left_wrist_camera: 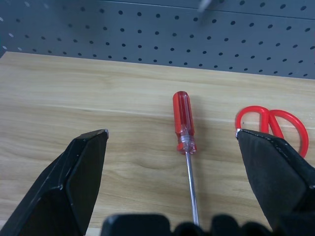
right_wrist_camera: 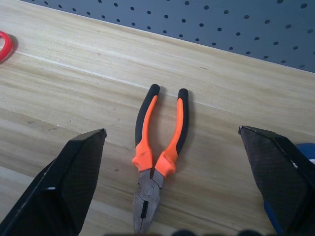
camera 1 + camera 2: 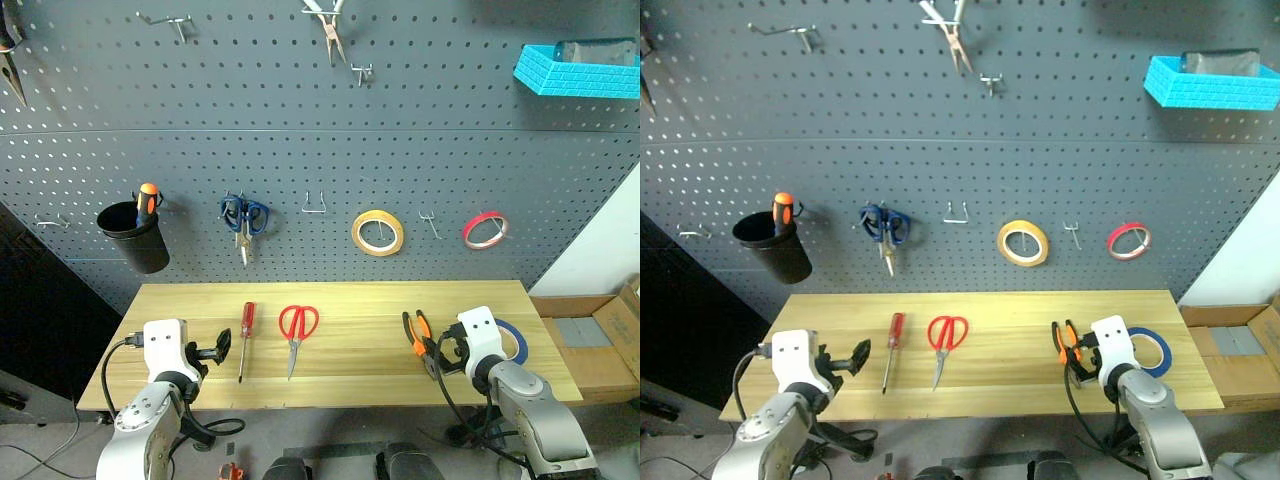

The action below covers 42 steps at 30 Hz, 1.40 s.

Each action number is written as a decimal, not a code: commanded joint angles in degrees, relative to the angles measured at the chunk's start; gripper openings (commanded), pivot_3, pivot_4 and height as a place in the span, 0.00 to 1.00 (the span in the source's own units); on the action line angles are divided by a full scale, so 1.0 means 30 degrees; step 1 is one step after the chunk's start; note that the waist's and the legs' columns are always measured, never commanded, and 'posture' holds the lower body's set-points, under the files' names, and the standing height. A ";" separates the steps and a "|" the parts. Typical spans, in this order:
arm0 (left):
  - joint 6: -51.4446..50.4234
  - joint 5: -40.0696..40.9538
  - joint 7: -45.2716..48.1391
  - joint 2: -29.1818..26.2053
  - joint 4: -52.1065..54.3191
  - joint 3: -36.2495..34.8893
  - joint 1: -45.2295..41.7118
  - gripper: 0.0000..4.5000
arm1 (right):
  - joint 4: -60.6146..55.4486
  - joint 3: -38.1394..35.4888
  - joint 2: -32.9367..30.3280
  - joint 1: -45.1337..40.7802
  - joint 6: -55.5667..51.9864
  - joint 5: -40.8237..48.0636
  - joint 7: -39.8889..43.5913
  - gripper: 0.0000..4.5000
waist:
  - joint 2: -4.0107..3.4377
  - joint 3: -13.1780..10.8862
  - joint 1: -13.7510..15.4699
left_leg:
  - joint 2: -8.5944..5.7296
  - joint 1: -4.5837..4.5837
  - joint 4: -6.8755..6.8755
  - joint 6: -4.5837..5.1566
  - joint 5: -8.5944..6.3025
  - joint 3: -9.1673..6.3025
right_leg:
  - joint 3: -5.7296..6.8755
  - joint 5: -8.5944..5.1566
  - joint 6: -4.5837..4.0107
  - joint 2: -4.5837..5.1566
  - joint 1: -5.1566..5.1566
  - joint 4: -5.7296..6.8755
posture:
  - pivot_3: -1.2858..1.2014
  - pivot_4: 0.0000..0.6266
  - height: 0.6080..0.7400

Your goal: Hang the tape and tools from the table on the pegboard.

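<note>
The red-handled screwdriver lies flat on the table directly ahead of the left gripper, its handle toward the pegboard and its shaft running back between the spread, empty fingers. The red-handled scissors lie just beyond that gripper's inner finger, toward the other arm. The pliers lie likewise centred ahead of the right gripper, whose fingers stand wide apart and hold nothing; the orange-and-black handles point at the board, the steel nose back toward the wrist. The blue tape lies just outside this gripper's outer finger, partly hidden by the hand.

All four things are still on the wood, so the step in hand is likely a first pick. For either tool, I would lower the hand until the fingers straddle the handle, not the thin shaft or nose, then close squarely across it. Gripping near the middle of the handle should keep the tool from pivoting when lifted. Free hooks show on the board beyond.
</note>
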<state>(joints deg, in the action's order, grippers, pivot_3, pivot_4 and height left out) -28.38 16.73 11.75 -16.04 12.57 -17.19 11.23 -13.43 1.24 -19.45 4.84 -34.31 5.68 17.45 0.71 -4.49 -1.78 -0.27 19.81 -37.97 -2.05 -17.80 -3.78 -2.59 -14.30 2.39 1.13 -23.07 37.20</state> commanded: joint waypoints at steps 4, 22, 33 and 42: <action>0.0232 0.0128 -0.0108 -0.0150 0.0710 -0.0480 -0.0113 0.99 | -0.0166 -0.0313 -0.0306 -0.0654 0.0117 -0.0015 0.0108 1.00 | 0.0001 -0.0006 0.0023 | 0.0000 0.0000 0.0000 0.0000 0.0000 -0.0002 | 0.0002 -0.0001 0.0000 0.0000 0.0000 0.0000 | 0.52 0.14 1.00; 0.0229 -0.0053 0.0719 -0.0735 0.0436 -0.0088 -0.0522 0.99 | 0.0554 -0.0751 -0.0601 -0.0862 0.0407 -0.0123 -0.0027 1.00 | 0.0019 -0.0077 0.0025 | 0.0001 0.0003 0.0005 0.0000 0.0000 -0.0005 | 0.0009 -0.0005 -0.0004 0.0000 0.0000 -0.0008 | 0.52 0.16 1.00; 0.1418 -0.1440 0.7001 -0.2243 -0.1799 0.7222 -0.6028 0.99 | 0.5284 -0.1715 -0.1751 -0.3686 0.0225 0.0149 0.0534 1.00 | 0.0051 -0.0774 0.0046 | -0.0010 0.0020 -0.0001 0.0003 0.0004 0.0004 | 0.0017 0.0010 -0.0003 0.0005 0.0005 -0.0006 | 0.51 0.25 1.00; 0.4217 -0.3151 1.3210 -0.0593 -0.7467 1.3609 -1.2909 0.99 | 0.7700 -0.2621 -0.2054 -0.5419 -0.1517 0.0381 0.0488 1.00 | -0.0040 -0.1666 -0.0562 | -0.0008 0.0043 0.0009 0.0132 -0.0067 0.0035 | -0.0012 0.0007 -0.0019 0.0021 -0.0028 -0.0008 | 0.48 0.34 1.00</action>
<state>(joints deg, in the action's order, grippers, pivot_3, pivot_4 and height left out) -19.44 8.93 49.29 -18.49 -7.56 22.06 -25.55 9.99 -5.04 -24.90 -10.02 -38.14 5.90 19.09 0.59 -9.49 -3.47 -0.28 19.96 -37.94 -1.60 -18.04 -3.68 -2.62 -14.30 2.31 1.19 -23.17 37.17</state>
